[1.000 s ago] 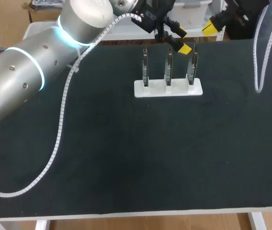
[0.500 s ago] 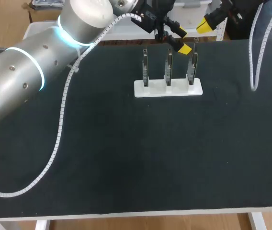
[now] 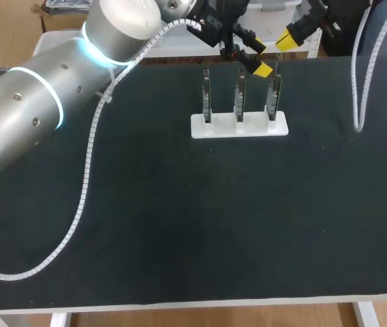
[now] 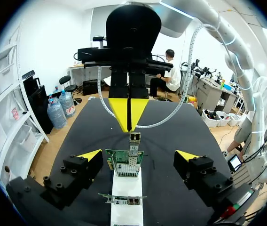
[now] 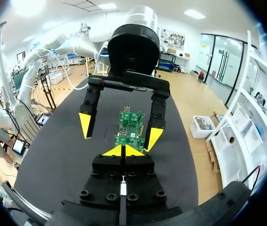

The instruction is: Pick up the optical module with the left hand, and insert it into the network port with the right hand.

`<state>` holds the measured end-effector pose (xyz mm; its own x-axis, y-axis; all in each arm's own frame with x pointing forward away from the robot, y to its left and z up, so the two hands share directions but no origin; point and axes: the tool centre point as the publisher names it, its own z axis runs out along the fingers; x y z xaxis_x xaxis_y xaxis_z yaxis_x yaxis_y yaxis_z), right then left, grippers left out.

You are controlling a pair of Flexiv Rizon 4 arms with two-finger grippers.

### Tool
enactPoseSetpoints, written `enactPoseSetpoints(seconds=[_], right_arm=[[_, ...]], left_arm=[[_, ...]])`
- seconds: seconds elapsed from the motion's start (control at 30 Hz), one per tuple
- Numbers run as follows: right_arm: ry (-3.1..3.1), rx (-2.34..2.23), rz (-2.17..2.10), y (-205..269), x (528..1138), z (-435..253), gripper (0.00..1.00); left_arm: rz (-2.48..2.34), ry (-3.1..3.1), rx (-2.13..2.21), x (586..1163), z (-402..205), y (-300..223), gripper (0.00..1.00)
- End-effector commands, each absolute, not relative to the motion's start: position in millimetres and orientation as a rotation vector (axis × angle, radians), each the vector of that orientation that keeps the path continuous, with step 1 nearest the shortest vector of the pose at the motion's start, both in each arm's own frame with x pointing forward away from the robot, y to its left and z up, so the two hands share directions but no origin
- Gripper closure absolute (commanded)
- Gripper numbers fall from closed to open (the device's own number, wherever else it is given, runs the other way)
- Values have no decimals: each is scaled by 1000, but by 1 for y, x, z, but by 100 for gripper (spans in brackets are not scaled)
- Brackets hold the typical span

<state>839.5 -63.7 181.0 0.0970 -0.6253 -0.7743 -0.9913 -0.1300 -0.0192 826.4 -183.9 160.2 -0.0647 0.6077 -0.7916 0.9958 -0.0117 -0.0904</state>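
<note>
A white stand (image 3: 248, 127) near the table's far edge holds three upright green circuit boards (image 3: 240, 97). The right-hand board (image 3: 273, 95) carries a small silver module or port piece (image 4: 134, 138) on its top edge; I cannot tell which it is. My left gripper (image 3: 260, 59) hangs open over that board, and in the left wrist view its fingers (image 4: 90, 154) stand on either side without touching it. My right gripper (image 3: 293, 37) hovers beyond the far edge, facing the left one. Its yellow tips (image 5: 122, 150) are shut, and I see nothing between them.
The black mat (image 3: 180, 218) covers the table in front of the stand. My left arm (image 3: 57, 82) and its white cable (image 3: 84, 184) cross the mat's left part. The right arm's cable (image 3: 357, 102) hangs over the far right corner.
My right gripper and its hanging cable have shifted a little to the left, toward the stand. The left arm and the boards have stayed where they were.
</note>
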Motion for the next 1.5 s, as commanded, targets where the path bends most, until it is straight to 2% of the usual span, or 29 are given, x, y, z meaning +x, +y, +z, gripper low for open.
enactPoseSetpoints(seconds=[0.03, 1.5], right_arm=[[1530, -2000, 1095, -62, 849, 181, 100], [1574, -2004, 1186, -61, 839, 153, 100]], left_arm=[[-963, 1723, 1704, 836, 161, -188, 0], [-963, 1723, 1704, 836, 161, -188, 0]])
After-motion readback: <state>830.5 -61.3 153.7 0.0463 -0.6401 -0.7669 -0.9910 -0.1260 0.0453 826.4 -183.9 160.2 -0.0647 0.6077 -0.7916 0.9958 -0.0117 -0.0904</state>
